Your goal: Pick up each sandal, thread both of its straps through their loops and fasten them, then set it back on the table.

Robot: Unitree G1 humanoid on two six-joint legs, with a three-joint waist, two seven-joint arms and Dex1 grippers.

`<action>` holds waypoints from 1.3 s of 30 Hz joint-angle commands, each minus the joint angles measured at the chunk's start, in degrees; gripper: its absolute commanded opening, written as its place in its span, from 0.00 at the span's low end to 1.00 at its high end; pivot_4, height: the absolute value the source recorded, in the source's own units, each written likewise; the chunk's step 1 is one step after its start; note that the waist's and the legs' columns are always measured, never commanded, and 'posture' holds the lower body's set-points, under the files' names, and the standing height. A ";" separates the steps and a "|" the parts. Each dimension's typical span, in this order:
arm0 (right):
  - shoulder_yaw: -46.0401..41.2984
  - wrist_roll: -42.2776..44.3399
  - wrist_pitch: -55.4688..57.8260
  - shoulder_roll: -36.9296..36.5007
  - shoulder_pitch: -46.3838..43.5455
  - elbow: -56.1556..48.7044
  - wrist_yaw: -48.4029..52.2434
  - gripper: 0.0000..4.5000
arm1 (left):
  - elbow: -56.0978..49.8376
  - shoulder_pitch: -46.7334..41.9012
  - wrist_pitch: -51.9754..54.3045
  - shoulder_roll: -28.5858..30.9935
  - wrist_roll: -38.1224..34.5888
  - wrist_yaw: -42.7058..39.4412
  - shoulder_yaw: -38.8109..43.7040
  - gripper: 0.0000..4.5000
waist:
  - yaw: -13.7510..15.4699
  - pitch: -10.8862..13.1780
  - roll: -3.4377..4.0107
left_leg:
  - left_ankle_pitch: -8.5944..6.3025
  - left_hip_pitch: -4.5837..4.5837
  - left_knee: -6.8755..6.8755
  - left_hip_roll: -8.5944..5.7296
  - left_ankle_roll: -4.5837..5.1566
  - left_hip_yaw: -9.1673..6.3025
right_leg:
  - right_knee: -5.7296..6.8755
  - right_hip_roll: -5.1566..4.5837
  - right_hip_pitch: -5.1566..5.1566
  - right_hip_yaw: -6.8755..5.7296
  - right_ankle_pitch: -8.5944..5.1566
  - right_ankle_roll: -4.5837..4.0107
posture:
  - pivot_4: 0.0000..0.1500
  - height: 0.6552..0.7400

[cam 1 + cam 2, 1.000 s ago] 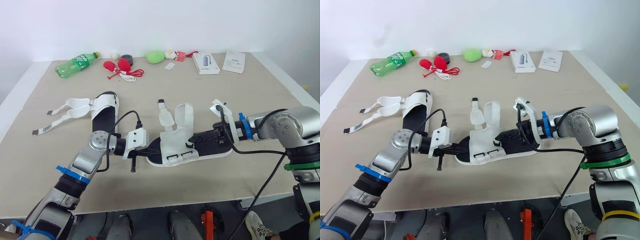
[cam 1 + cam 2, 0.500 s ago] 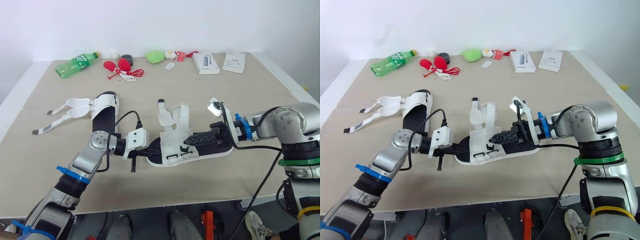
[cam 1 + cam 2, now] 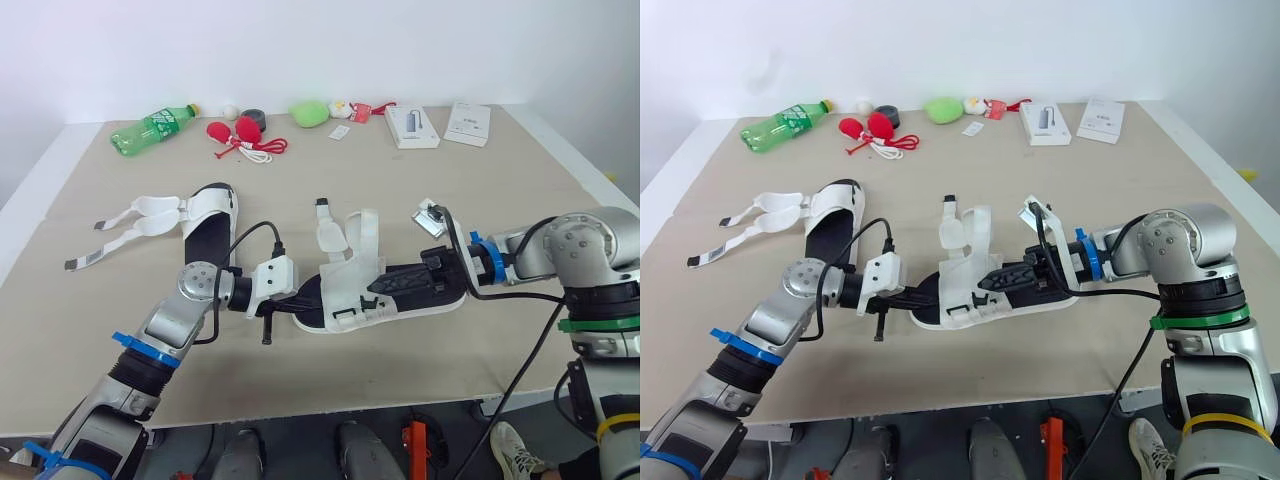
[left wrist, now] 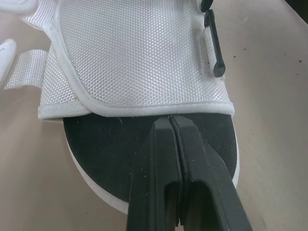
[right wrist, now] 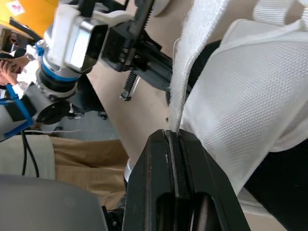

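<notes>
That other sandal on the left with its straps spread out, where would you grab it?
Grip the sandal by its bare black end nearest the robot, coming from the near side: its straps fan out flat leftward and the white upper covers the far end, so that rim is likely the firmest pinch.

Table point(image 3: 520, 200), beige top, white edge. Along the far side: green bottle point(image 3: 153, 128) on its side, small white ball point(image 3: 230, 112), dark round object point(image 3: 254, 116), two red bulbs with white cord point(image 3: 240, 134), green lump point(image 3: 310, 113), small toy point(image 3: 345, 108), white tag point(image 3: 340, 131), white box point(image 3: 411, 126), white booklet point(image 3: 468, 123). Left of centre: sandal point(image 3: 205, 222), straps spread open. Centre, nearer the front: second sandal point(image 3: 370, 290), one strap point(image 5: 192, 57) raised.
</notes>
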 commanded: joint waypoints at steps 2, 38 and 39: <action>-1.60 -1.33 -0.85 0.09 -2.43 1.16 0.51 0.01 | -1.06 0.45 0.22 0.32 0.14 0.23 0.25 0.00 | 0.00 0.00 0.00 | 0.00 0.00 0.00 0.00 0.00 0.00 | 0.00 0.00 0.00 0.00 0.00 0.00 | 1.00 1.00; 8.11 -8.75 -10.06 -5.64 2.80 -4.54 8.33 0.01 | -2.90 1.35 0.99 0.54 0.15 0.46 -0.02 0.00 | 0.01 0.00 0.00 | -0.06 -0.02 -0.01 0.00 0.09 0.00 | -0.02 0.00 -0.01 0.00 -0.06 0.01 | 1.00 1.00; 8.48 -8.74 -10.29 -6.08 2.86 -5.23 9.00 0.01 | -3.02 1.42 1.05 0.54 0.16 0.49 -0.06 0.00 | 0.01 0.00 0.00 | -0.07 -0.02 -0.01 0.00 0.11 0.00 | -0.02 0.00 -0.01 0.00 -0.08 0.01 | 1.00 1.00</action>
